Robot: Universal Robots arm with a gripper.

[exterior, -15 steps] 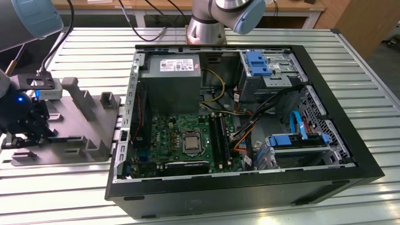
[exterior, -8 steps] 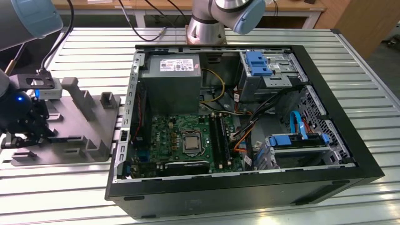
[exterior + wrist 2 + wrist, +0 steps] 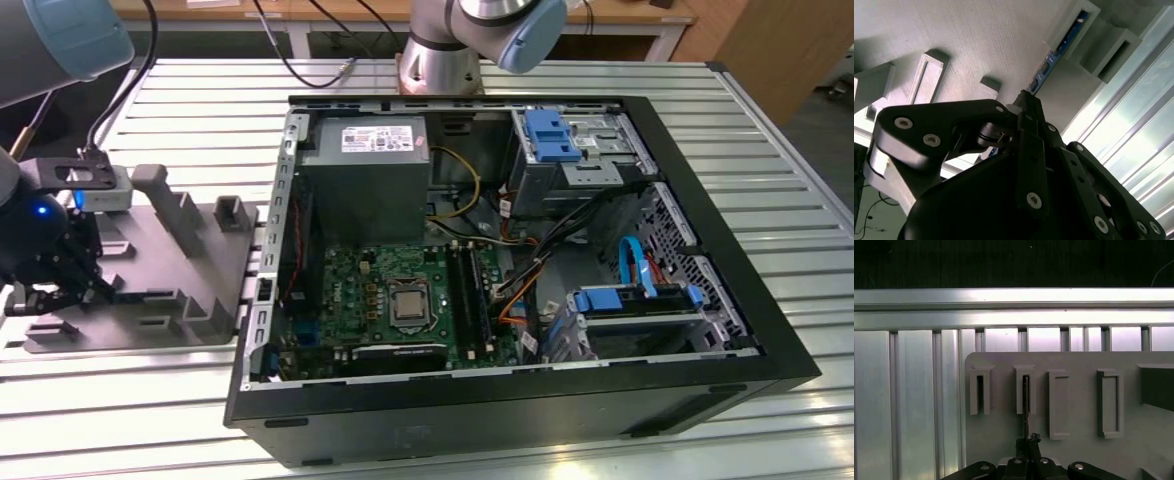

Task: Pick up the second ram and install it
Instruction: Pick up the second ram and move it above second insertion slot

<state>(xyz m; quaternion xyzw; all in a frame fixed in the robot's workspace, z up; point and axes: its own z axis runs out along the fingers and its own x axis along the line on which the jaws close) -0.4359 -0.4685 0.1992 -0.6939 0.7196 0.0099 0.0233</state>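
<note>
a robotics lab: ribbed aluminium table [image 3: 200, 90], opened computer case [image 3: 534, 410], grey parts fixture [image 3: 160, 275].

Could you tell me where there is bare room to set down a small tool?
In the exterior view, bare slatted aluminium table shows below and above the grey plastic block with posts, and right of the open black computer case. Crowded: the block, where the black gripper is shut on the thin blue-green ram stick, and the case's inside.
</note>
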